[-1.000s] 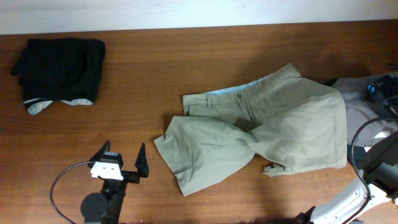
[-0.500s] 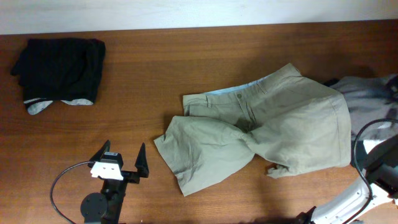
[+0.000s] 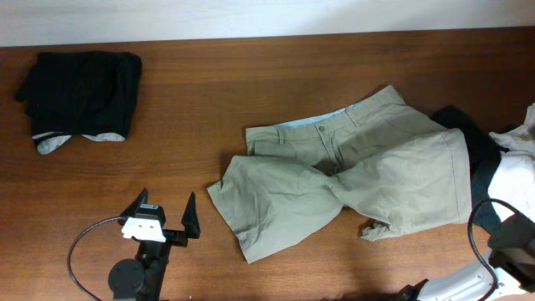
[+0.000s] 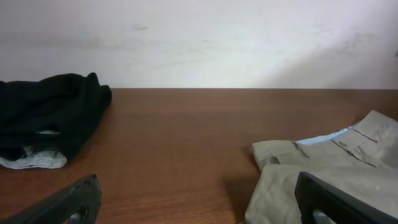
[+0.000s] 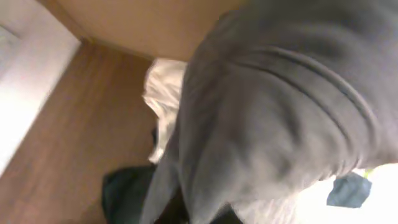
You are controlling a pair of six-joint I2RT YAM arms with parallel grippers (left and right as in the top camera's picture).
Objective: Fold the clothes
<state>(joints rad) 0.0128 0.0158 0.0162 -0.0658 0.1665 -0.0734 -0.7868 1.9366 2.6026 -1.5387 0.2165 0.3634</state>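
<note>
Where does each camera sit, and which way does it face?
Overhead: above the table, looking down at a slant; shows the open left gripper and the right arm.
Left wrist: low over the table, facing the wall; its own fingertips at the bottom corners.
Right wrist: close against grey cloth; dark fingertips at the bottom edge.
Shared: overhead and left wrist both show the khaki shorts and black garment.

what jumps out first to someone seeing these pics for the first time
The big khaki shorts draw the eye first, lying crumpled with legs spread, right of centre on the table. Next come the black garment bunched in the far left corner and the left gripper, open and empty at the near edge. The right wrist view is filled by grey fabric close to the lens.
</note>
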